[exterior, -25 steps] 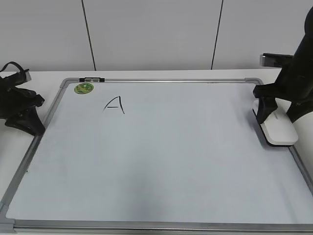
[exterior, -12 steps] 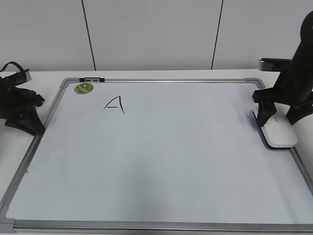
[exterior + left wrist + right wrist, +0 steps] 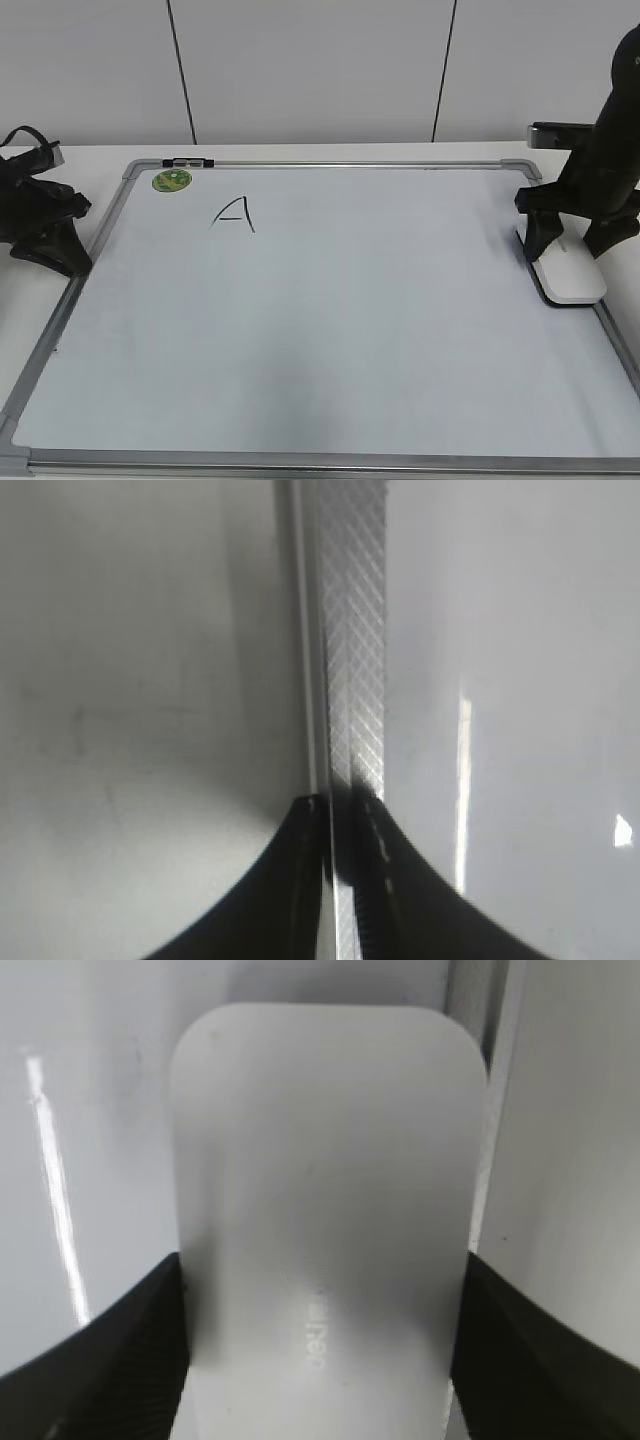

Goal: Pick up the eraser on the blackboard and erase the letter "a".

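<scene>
1. Over the last second we see the right tool (image 3: 566,240) straighten above the eraser (image 3: 568,272) and settle lower, its two fingers still on either long flank of the white block, which comes down with it.
2. In the right wrist view the dark fingers (image 3: 110,1350) bracket the eraser (image 3: 325,1200) on both sides, touching its edges; we judge the tool spread to the block's width and still holding it, as the eraser comes down onto the whiteboard (image 3: 330,330).
3. For the task, we read this as the eraser being put back down after its use, about to be released.
4. The eraser is at the right edge of the whiteboard, just beside the silver frame (image 3: 612,325). Its long axis runs from the far side toward the near side of the board, roughly parallel to that frame, white top up.
5. The only letter (image 3: 233,214) we see sits well apart, near the green sticker (image 3: 171,181), and is unwiped.
6. The left tool (image 3: 335,880) rests at the left frame on the tabletop (image 3: 330,152); its fingers are closed on that frame, holding the board steady.
</scene>
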`<move>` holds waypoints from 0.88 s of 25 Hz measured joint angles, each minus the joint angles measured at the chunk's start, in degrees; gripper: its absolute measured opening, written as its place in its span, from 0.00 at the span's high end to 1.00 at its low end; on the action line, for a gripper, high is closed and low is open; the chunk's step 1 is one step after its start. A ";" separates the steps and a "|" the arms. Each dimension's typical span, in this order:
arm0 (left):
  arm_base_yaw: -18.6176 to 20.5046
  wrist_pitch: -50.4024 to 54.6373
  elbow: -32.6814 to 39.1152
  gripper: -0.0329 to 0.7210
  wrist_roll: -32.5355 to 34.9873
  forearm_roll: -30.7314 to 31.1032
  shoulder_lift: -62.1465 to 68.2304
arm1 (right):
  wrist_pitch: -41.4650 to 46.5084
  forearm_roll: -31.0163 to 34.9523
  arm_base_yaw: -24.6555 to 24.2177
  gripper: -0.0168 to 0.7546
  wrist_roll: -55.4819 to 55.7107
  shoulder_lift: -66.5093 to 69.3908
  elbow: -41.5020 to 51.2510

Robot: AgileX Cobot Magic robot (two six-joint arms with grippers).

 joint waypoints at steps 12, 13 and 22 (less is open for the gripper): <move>0.00 0.00 0.00 0.88 0.00 0.00 0.00 | -0.11 0.44 0.00 0.23 0.00 0.85 0.23; 0.00 0.00 0.00 0.88 0.00 0.00 0.00 | -0.11 0.55 0.00 0.21 0.10 0.85 0.23; 0.00 0.00 0.00 0.88 0.00 0.00 0.00 | 4.31 -0.23 0.00 0.19 0.09 0.85 -5.27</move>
